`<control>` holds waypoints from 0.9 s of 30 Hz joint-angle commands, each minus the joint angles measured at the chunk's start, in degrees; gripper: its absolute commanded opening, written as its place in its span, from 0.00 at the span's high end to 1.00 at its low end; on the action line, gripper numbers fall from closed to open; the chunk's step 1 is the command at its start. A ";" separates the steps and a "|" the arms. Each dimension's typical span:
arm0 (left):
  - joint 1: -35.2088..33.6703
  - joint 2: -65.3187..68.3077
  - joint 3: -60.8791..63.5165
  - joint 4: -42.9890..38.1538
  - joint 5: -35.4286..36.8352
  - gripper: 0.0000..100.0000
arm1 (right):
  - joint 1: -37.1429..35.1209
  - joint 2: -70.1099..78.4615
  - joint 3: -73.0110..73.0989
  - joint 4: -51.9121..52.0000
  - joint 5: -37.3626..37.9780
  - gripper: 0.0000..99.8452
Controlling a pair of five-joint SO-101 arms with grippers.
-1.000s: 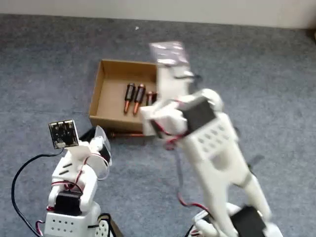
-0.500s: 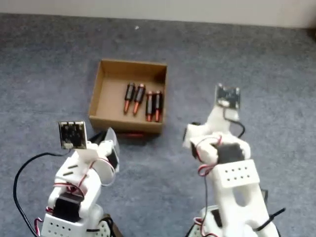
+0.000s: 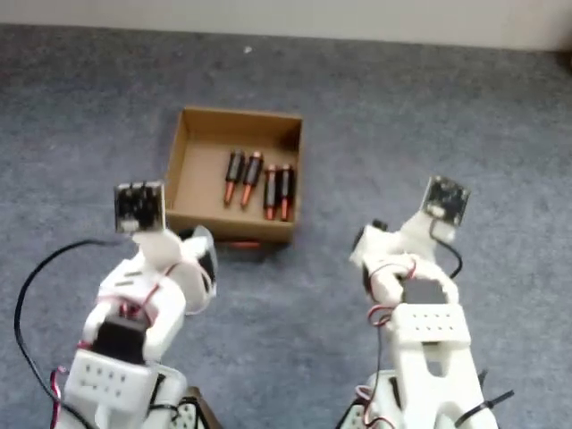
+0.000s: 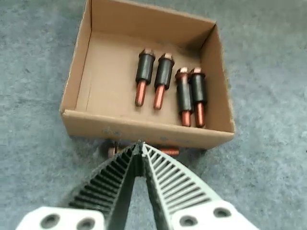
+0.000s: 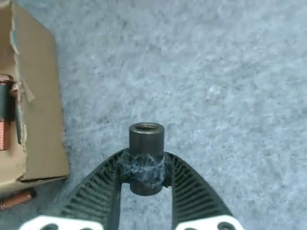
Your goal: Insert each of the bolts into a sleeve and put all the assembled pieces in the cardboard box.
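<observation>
Right gripper (image 5: 144, 165) clamps a dark, smooth metal sleeve (image 5: 146, 139), a short cylinder with a threaded bore. Its long axis points away from the wrist, over nubby grey carpet (image 3: 402, 107) right of the cardboard box (image 4: 144, 127). Left gripper (image 4: 139, 146) has its ribbed black fingers pressed together, empty, just above a loose copper bolt (image 4: 165, 152) lying left-right along the box's near wall. Four assembled pieces (image 4: 163, 79) lie inside, axes near-far, copper shanks toward the near wall. A second ago the right arm stretched over the box; it has since drawn back.
</observation>
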 commanded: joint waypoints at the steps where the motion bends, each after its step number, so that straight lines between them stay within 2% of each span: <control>1: 0.84 12.79 -6.37 -0.09 6.42 0.99 | 0.66 -1.98 0.31 -3.91 -0.35 1.00; 7: 0.84 26.51 -10.95 -0.09 16.44 0.99 | 0.66 -1.98 0.75 -4.97 -0.26 1.00; 13: 0.84 38.81 -14.99 -0.18 22.86 0.98 | 0.66 -1.98 0.75 -4.97 -0.26 1.00; 18: 0.84 49.71 -21.23 -0.18 26.55 0.79 | 0.66 -1.98 0.75 -4.97 -0.26 1.00; 20: 0.84 54.11 -23.69 -0.18 28.40 0.75 | 0.66 -1.98 0.75 -4.97 -0.26 1.00; 27: 0.48 68.88 -31.16 -0.18 33.32 0.78 | 0.66 -1.98 0.75 -4.97 -0.26 1.00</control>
